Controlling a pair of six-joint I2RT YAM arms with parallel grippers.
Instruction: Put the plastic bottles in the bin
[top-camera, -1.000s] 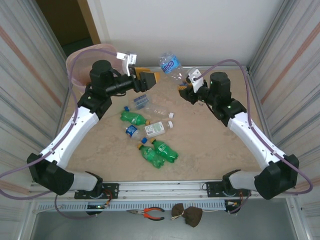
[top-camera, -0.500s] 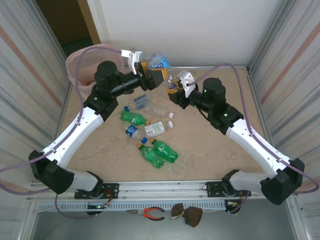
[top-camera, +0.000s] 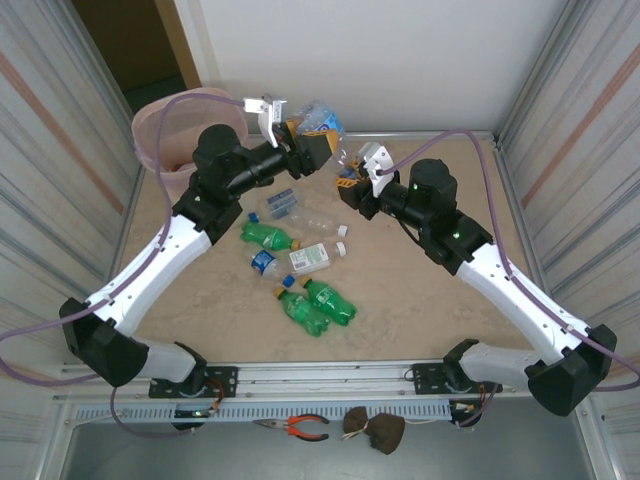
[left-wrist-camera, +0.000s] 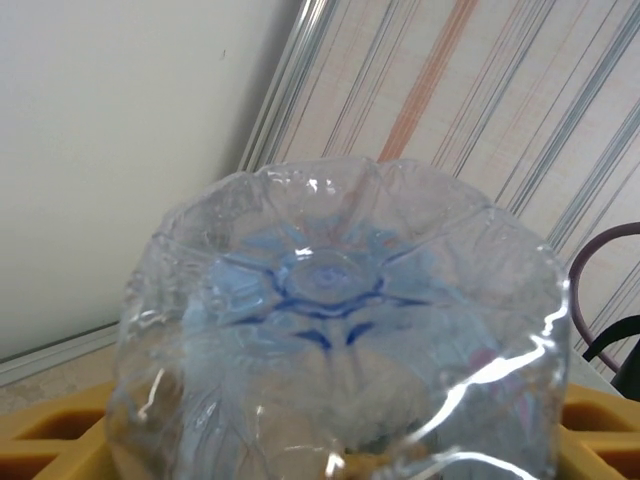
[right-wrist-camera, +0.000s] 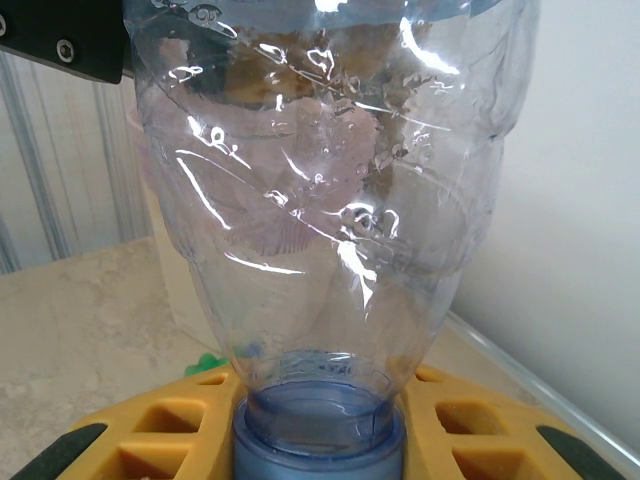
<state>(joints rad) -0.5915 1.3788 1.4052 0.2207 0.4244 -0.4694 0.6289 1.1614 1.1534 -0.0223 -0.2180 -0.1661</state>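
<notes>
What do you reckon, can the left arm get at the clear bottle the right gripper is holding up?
Probably yes. The left gripper straddles the base of the clear bottle, nothing between them, while the right gripper holds its neck. Whether the left one has clamped yet is unclear.

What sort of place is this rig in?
Probably a robot test cell: ribbed panels box in the table, two arms bolted to its front rail, pliers lying in front.

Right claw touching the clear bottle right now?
Touching. Right wrist view: the neck of the clear bottle sits wedged between the yellow fingers of the right claw, no gap.
</notes>
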